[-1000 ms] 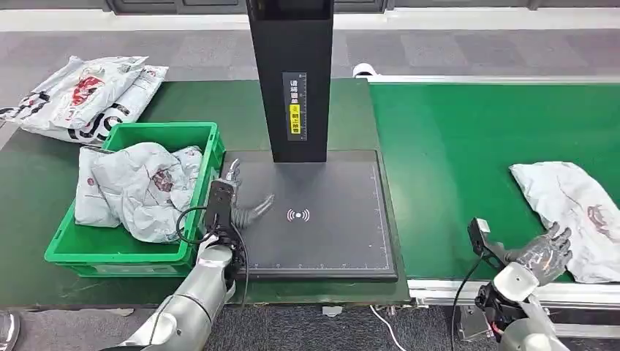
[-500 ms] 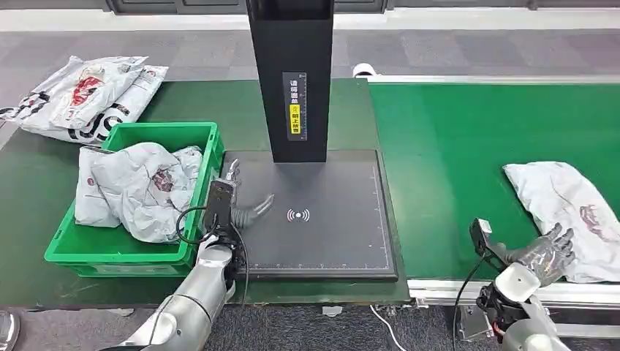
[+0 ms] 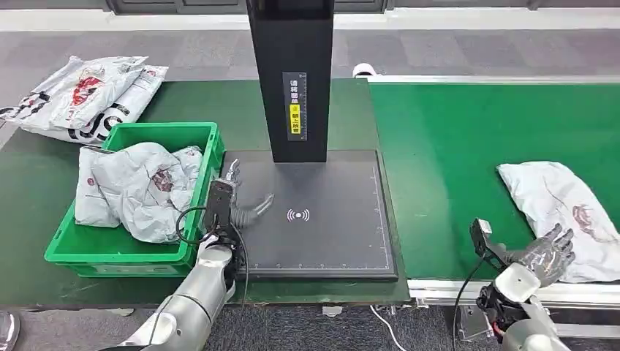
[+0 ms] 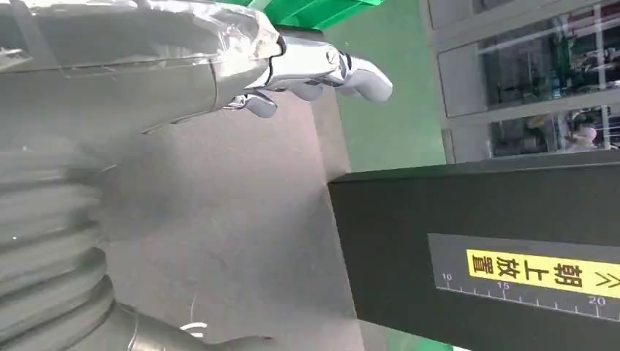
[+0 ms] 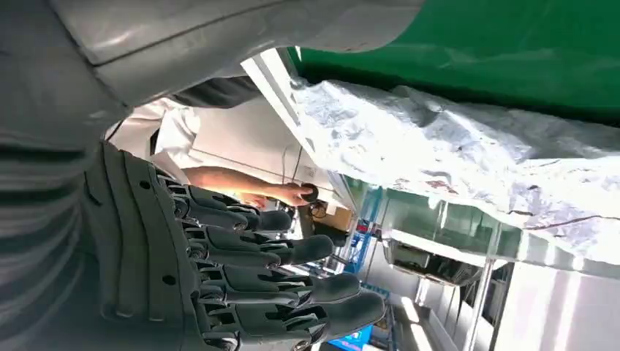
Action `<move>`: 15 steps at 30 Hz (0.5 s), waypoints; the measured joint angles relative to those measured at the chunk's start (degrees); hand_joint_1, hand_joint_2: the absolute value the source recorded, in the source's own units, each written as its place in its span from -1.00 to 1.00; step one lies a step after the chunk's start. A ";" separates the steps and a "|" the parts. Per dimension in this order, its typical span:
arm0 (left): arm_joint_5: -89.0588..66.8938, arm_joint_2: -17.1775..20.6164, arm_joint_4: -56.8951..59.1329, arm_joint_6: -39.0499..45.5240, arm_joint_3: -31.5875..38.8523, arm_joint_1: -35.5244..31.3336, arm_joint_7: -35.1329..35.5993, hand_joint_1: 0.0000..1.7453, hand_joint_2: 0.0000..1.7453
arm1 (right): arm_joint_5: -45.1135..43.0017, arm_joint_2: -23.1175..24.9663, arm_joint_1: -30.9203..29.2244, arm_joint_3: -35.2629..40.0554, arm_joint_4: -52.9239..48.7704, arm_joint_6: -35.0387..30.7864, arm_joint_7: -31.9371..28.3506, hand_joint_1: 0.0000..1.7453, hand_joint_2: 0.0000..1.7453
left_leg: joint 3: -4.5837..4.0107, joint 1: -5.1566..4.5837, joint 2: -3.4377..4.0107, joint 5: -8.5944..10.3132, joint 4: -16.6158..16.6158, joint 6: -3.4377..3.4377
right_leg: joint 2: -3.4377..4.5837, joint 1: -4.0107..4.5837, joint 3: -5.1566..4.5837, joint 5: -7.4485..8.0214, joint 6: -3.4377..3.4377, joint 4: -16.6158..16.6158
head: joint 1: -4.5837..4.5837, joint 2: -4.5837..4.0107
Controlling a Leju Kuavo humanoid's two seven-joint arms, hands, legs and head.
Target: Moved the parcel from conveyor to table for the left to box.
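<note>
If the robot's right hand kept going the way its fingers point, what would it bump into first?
Most likely the grey parcel on the green conveyor. The right hand is open, fingers aimed toward the parcel's near edge. Height is hard to judge, so it might pass just over it.

— What is carried by the worktop (image 3: 44, 175)?
— A green crate (image 3: 131, 252) of bags, a black scan pad (image 3: 322, 227) with its post (image 3: 291, 73), and loose bags (image 3: 84, 95) at the far left corner.
— And the conveyor (image 3: 453, 146)?
— One grey parcel (image 3: 563, 208) is borne at its right end.
</note>
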 measured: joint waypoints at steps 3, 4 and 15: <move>0.33 0.02 -0.02 0.00 0.02 0.08 -0.02 -1.00 1.00 | 0.00 0.00 0.47 0.00 0.00 -0.53 0.11 -1.00 1.00 | -0.01 0.00 -0.01 0.00 0.00 0.00 | -0.01 0.00 0.00 0.00 0.00 0.00 | -0.02 0.02; 0.35 0.02 -0.02 0.00 0.02 0.11 -0.02 -1.00 1.00 | 0.00 0.00 0.63 0.00 0.00 -0.57 0.15 -1.00 1.00 | -0.01 0.00 -0.01 0.00 0.00 0.00 | -0.01 0.00 0.00 0.00 0.00 0.00 | 0.00 0.02; 0.29 0.02 -1.20 -0.15 0.02 0.81 -0.02 -1.00 1.00 | 0.02 0.00 1.50 0.00 0.00 -1.49 -0.02 -1.00 1.00 | 0.00 0.00 0.00 0.00 0.00 0.00 | 0.00 0.00 0.00 0.00 0.00 0.00 | 0.00 0.02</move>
